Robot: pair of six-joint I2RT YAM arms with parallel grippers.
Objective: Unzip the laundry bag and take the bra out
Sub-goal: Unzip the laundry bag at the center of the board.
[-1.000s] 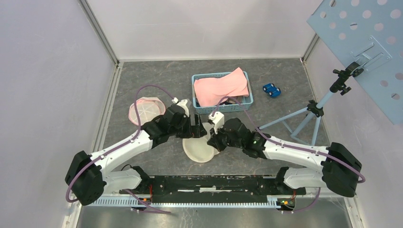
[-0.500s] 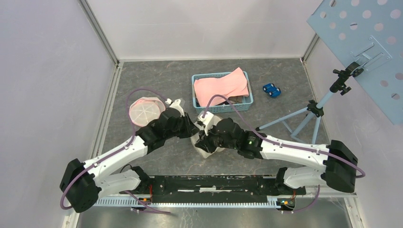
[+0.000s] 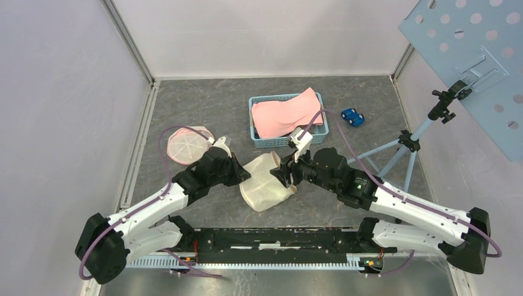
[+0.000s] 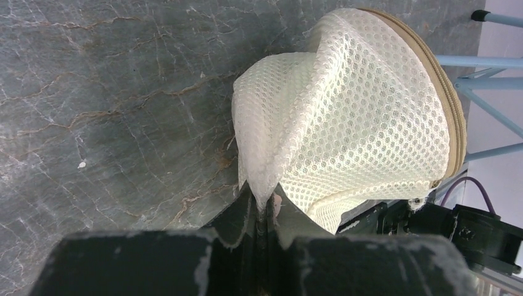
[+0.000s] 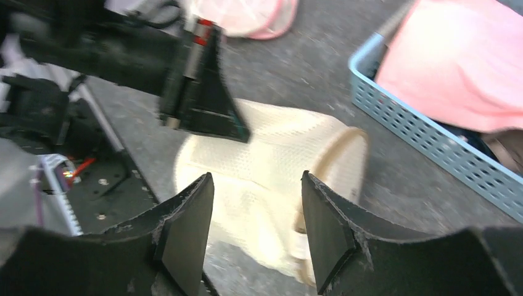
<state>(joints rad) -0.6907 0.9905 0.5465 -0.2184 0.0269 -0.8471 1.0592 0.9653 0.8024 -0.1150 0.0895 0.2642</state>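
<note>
While the left gripper clamps a thin mesh fold at nine o'clock on the mid-table laundry bag — right gripper agape at two — tugging the zipper could slip it free.

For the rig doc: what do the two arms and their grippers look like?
Left arm and right arm: white links, black joints and bases, a purple cable looping along each. Left gripper and right gripper: black wedge-shaped fingers with chipped, pale edges. A green light shows on the right arm.
</note>
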